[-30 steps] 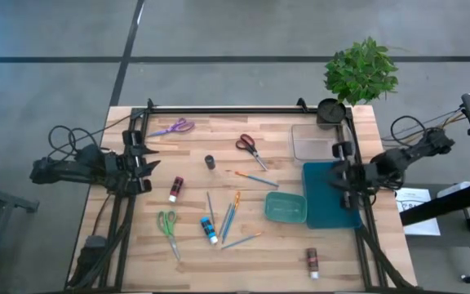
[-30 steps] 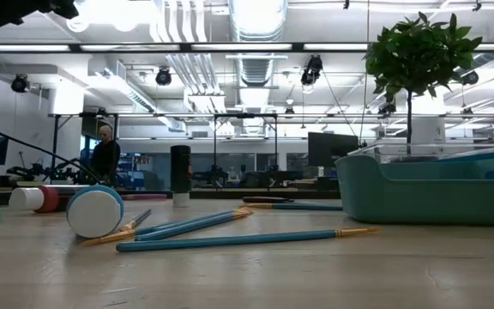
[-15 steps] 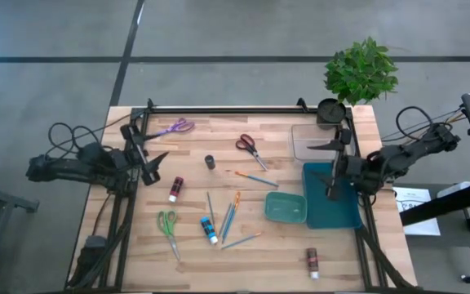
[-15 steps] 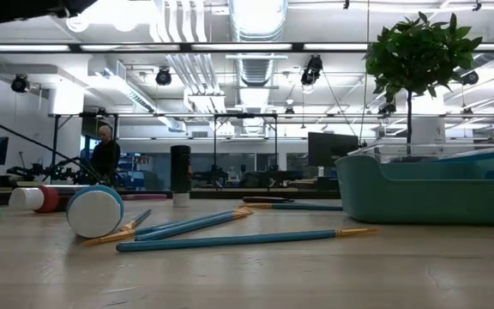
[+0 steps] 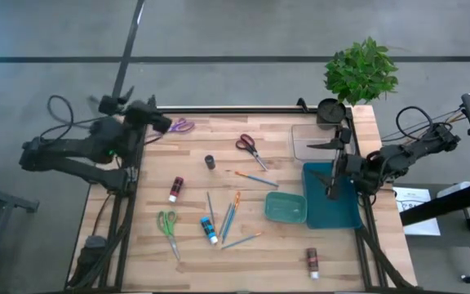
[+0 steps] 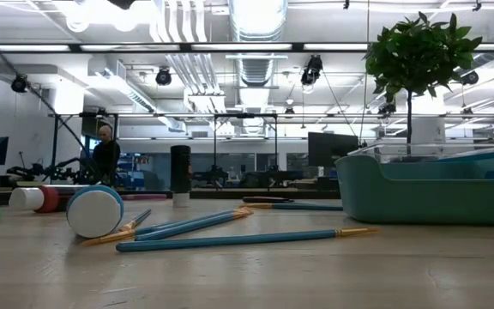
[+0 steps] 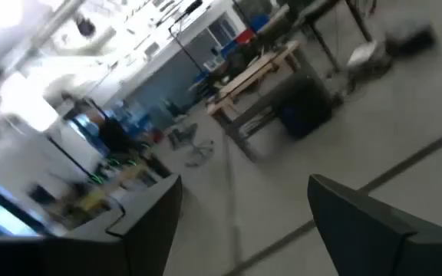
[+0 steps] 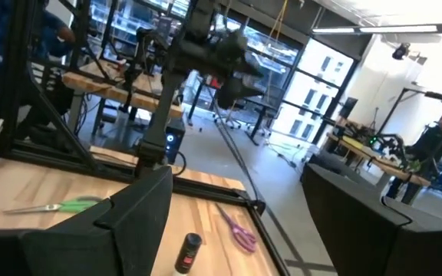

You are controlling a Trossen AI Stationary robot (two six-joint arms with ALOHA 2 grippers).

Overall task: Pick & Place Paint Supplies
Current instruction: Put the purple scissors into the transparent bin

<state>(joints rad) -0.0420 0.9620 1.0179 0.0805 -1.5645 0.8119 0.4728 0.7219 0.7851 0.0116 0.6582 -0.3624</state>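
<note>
On the worktop (image 5: 194, 237), brushes (image 5: 228, 214), tubes (image 5: 175, 189) and palette (image 5: 285, 207) lie unpicked; both hands, left (image 5: 155, 120) at ten o'clock, right (image 5: 334, 167) at three, gape empty.

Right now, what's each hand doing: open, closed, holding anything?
Left hand: open, holding nothing.
Right hand: open, holding nothing.
</note>
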